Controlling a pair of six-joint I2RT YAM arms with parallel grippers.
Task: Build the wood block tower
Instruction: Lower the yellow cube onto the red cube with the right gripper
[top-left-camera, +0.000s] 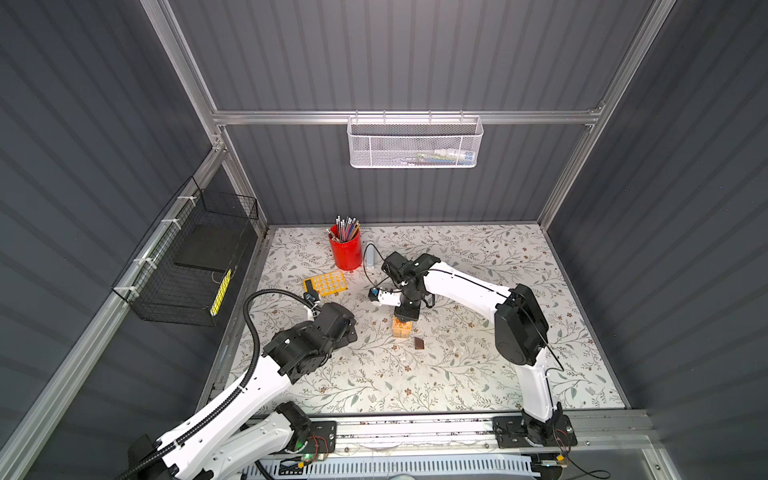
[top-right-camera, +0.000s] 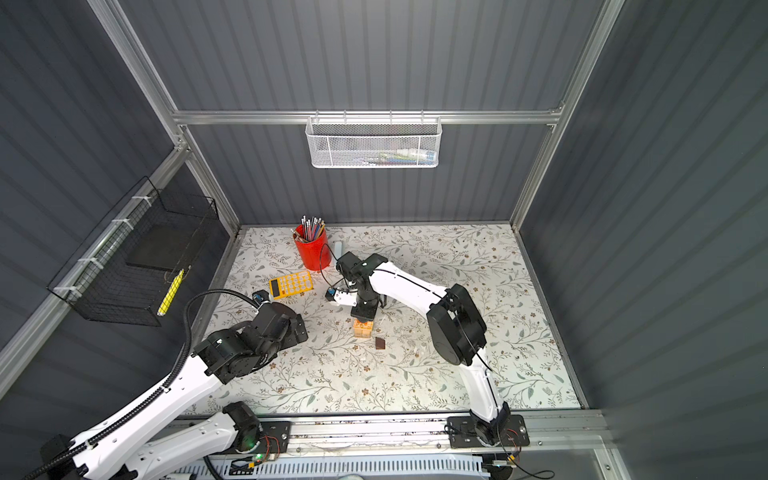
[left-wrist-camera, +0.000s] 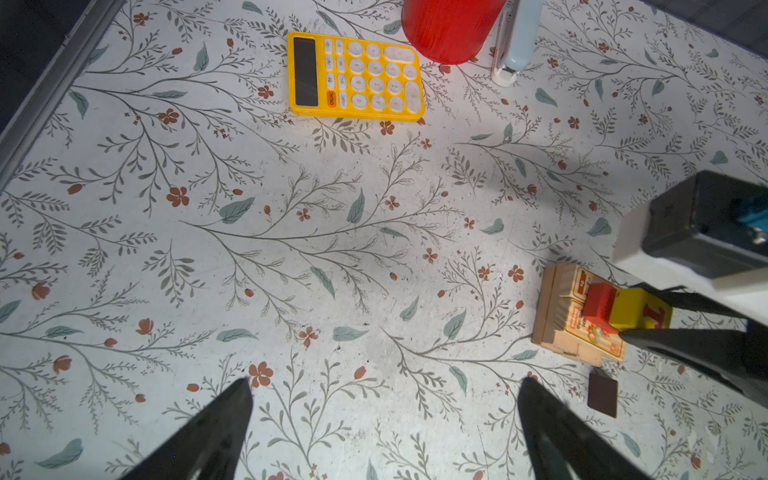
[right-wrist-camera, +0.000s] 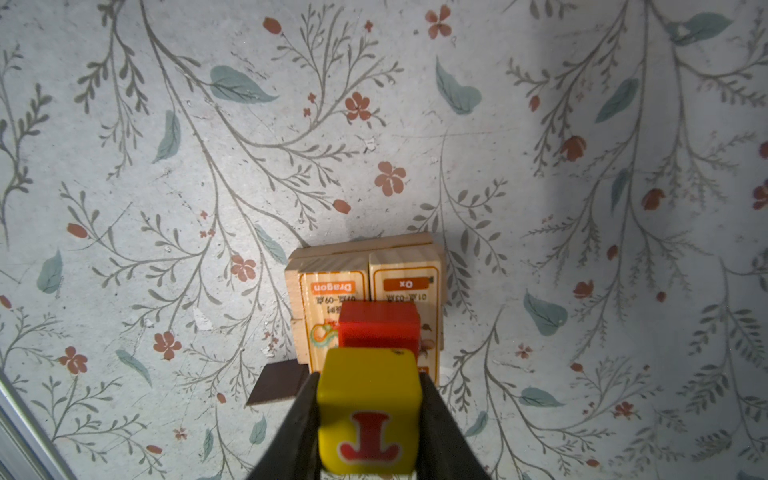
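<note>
Yellow cube clamped in right pincer atop wood block tower, beside red cube; left pincer wide open, well apart

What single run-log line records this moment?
right fingers: shut on yellow cube, at wood block tower, beside red cube | left fingers: open, empty | brown wedge: beside tower

- A low stack of tan wooden planks, capped by two printed pale blocks, is stood on the floral tabletop.
- A small red cube is set on top.
- A yellow lettered cube is clamped by the right gripper just beside it.
- A dark brown wooden tile is laid flat near the base.
</note>
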